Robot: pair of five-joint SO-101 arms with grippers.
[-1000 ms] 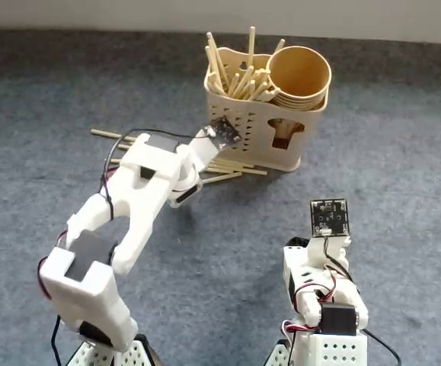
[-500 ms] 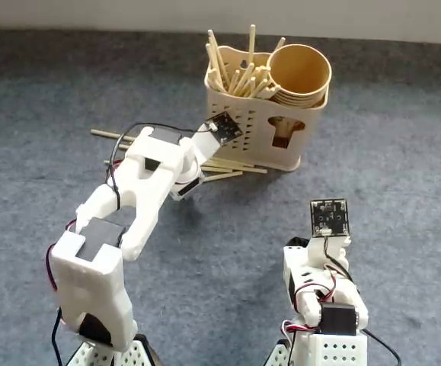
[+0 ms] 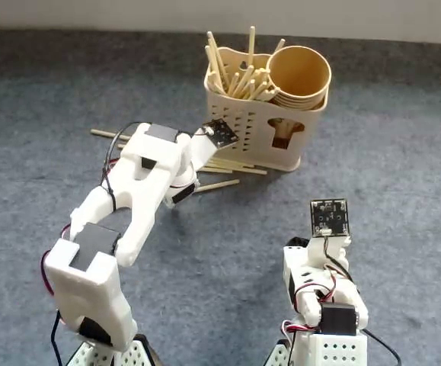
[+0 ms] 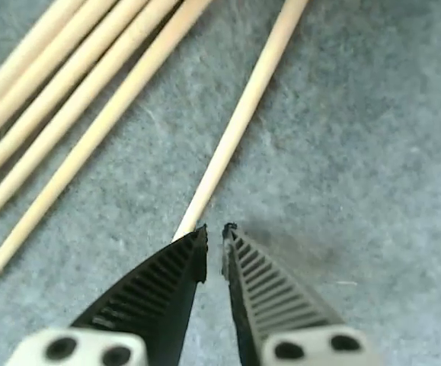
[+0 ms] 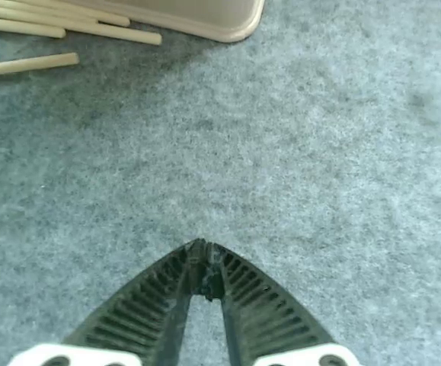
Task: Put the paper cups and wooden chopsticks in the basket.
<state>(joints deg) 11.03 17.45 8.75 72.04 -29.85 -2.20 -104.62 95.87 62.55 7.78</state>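
On the grey tabletop [image 3: 403,168], the loose wooden chopsticks [image 3: 239,166] beside the near left wall of the basket [image 3: 258,130] are partly hidden under the left arm [image 3: 140,191], while stacked paper cups [image 3: 300,72] are seen standing inside the far basket. The left jaws are held a narrow slit apart with nothing pinched, the middle of one chopstick [image 4: 243,122] lying right at a tip. The right jaws are pressed together, empty, above bare tabletop at the near right.
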